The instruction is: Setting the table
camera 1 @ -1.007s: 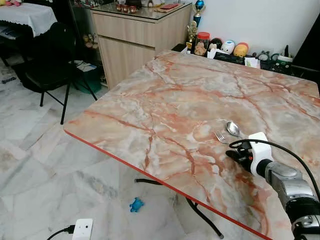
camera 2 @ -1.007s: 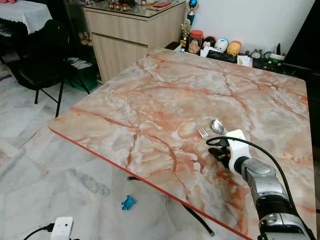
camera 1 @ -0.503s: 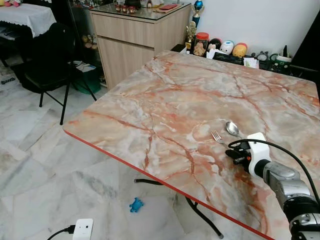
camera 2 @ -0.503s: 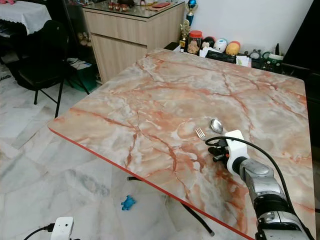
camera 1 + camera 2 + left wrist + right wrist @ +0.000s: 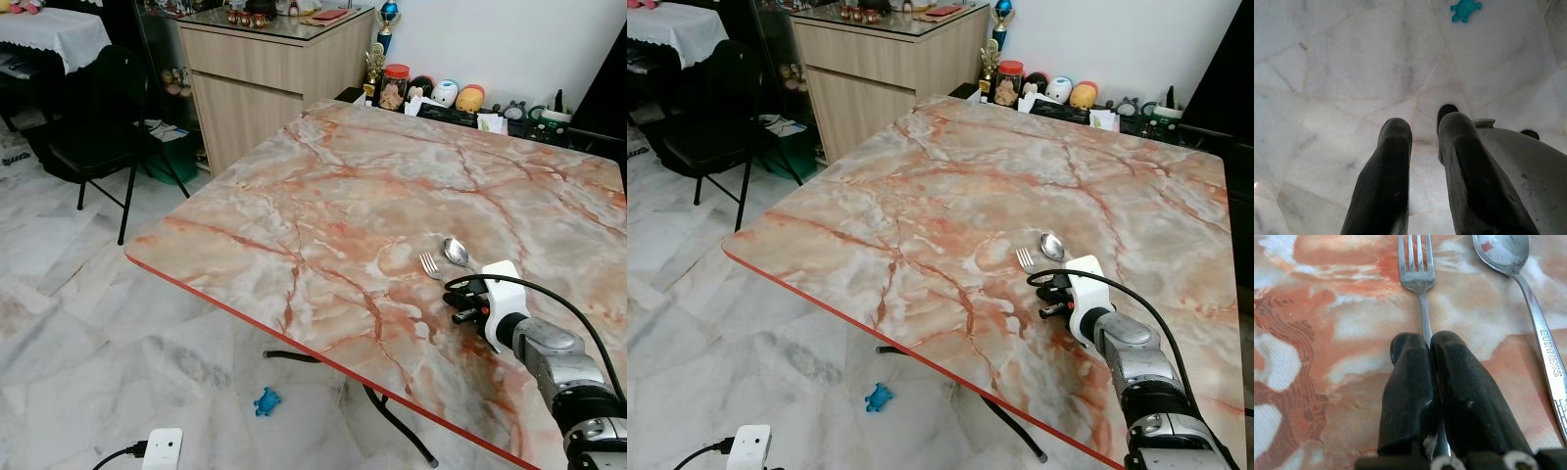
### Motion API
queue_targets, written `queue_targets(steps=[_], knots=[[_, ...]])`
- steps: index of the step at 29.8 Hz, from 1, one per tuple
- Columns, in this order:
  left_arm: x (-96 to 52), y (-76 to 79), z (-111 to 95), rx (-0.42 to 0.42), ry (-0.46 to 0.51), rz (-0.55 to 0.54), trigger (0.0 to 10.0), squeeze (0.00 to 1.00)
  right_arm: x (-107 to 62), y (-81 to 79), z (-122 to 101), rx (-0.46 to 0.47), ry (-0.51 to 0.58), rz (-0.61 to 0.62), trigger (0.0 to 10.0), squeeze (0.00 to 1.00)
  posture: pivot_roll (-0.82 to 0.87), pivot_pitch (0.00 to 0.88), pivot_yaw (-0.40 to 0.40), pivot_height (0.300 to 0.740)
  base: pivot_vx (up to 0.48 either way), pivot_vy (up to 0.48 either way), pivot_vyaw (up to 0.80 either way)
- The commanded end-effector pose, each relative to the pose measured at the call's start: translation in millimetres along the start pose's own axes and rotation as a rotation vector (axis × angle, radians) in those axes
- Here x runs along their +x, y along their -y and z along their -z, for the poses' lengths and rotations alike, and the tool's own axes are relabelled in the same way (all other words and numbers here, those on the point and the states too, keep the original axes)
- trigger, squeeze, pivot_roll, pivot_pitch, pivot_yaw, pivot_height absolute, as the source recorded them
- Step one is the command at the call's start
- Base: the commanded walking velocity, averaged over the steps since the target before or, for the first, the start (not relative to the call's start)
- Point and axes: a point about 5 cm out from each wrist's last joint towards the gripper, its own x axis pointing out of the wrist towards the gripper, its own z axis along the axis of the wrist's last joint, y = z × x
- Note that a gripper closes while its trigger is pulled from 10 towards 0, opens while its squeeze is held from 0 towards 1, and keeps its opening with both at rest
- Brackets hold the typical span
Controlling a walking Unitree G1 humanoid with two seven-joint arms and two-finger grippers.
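A metal fork point(image 5: 428, 264) lies flat on the marble table point(image 5: 323, 186), near its right front part. A spoon point(image 5: 456, 252) lies just to the right of it. My right gripper point(image 5: 458, 300) rests low on the table, shut on the fork's handle. In the right wrist view the fingers point(image 5: 1410, 382) pinch the handle while the fork's point(image 5: 1418, 276) tines point away, and the spoon point(image 5: 1528, 298) runs alongside. My left gripper point(image 5: 1425, 132) hangs idle over the floor with a gap between its fingers.
The table's red front edge point(image 5: 294, 333) runs diagonally toward me. A black chair point(image 5: 98, 117) and a wooden cabinet point(image 5: 265, 69) stand at the left back. Jars and toys point(image 5: 441, 93) line a shelf behind the table. A blue toy point(image 5: 266, 400) and a white power strip point(image 5: 162, 448) lie on the floor.
My right gripper has shifted slightly at the fork's handle. The fork and spoon lie where they were.
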Motion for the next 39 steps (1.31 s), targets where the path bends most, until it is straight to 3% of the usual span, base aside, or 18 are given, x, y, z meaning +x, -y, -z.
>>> queue_targets(steps=[1, 2, 3, 4, 9, 14, 15, 17, 19, 21, 23, 27, 29, 39], knots=[[-0.4, -0.9, 3, -0.001, -0.013, -0.006, 10.0, 0.00, 2.2, -3.5, 7, 0.013, -0.020, 0.020, 0.0, 0.00, 0.08, 0.000, -0.012, 0.740, 0.000, 0.000, 0.00], [-0.4, -0.9, 3, -0.001, -0.013, -0.006, 10.0, 0.00, 2.2, -3.5, 7, 0.013, -0.020, 0.020, 0.0, 0.00, 0.08, 0.000, -0.012, 0.740, 0.000, 0.000, 0.00], [-0.4, -1.2, 3, 0.001, -0.013, -0.008, 10.0, 0.00, 4.7, -7.2, 5, -0.004, -0.004, 0.033, 2.0, 0.00, 0.08, 0.000, -0.012, 0.740, 0.000, 0.000, 0.00], [-0.4, -1.3, 3, 0.001, -0.013, -0.009, 10.0, 0.00, 6.3, -10.9, 3, -0.025, 0.014, 0.032, 9.9, 0.00, 0.08, 0.000, -0.012, 0.740, 0.000, 0.000, 0.00], [-0.4, -1.2, 3, 0.004, -0.011, -0.013, 10.0, 0.00, 11.4, -23.8, -7, 0.012, 0.138, 0.050, 10.0, 0.00, 0.08, 0.000, -0.014, 0.740, 0.000, 0.000, 0.00], [-0.4, -0.8, 3, 0.006, -0.009, -0.021, 10.0, 0.00, 18.4, -51.3, -7, 0.016, 0.236, 0.073, 10.0, 0.00, 0.09, 0.000, -0.017, 0.740, 0.000, 0.000, 0.00], [-0.4, -0.8, 3, 0.006, -0.009, -0.021, 10.0, 0.00, 18.4, -51.3, -7, 0.016, 0.236, 0.073, 10.0, 0.00, 0.09, 0.000, -0.017, 0.740, 0.000, 0.000, 0.00], [-0.5, -1.1, 3, 0.004, -0.006, -0.023, 10.0, 0.00, 14.3, -45.7, -19, 0.027, 0.347, 0.214, 10.0, 0.00, 0.09, 0.000, -0.018, 0.740, 0.000, 0.000, 0.00], [-0.5, -1.0, 3, 0.003, -0.004, -0.023, 10.0, 0.00, 12.3, -41.7, -21, 0.030, 0.366, 0.275, 10.0, 0.00, 0.09, 0.000, -0.023, 0.740, 0.000, 0.000, 0.00], [-0.6, -0.9, 3, -0.004, 0.001, -0.025, 10.0, 0.00, 6.6, -37.1, -27, -0.060, 0.412, 0.355, 10.0, 0.00, 0.09, 0.000, -0.032, 0.740, 0.000, 0.000, 0.00], [-0.7, -1.4, 2, -0.019, 0.010, -0.028, 10.0, 0.00, -3.8, -33.4, -37, -0.003, 0.537, 0.418, 10.0, 0.00, 0.10, 0.000, -0.038, 0.740, 0.000, 0.000, 0.00], [-0.6, -1.5, 2, -0.025, 0.016, -0.029, 10.0, 0.00, -15.8, -37.7, -48, 0.017, 0.663, 0.451, 10.0, 0.00, 0.09, 0.000, -0.044, 0.740, 0.000, 0.000, 0.00], [-0.6, -0.2, 2, -0.028, 0.020, -0.030, 10.0, 0.00, -20.6, -49.0, -46, 0.010, 0.698, 0.438, 10.0, 0.00, 0.09, 0.000, -0.049, 0.740, 0.000, 0.000, 0.00], [-0.8, 0.4, 3, -0.022, 0.022, -0.031, 10.0, 0.00, -32.6, -66.4, -20, 0.084, 0.696, 0.462, 10.0, 0.00, 0.09, 0.000, -0.051, 0.740, 0.000, 0.000, 0.00]])
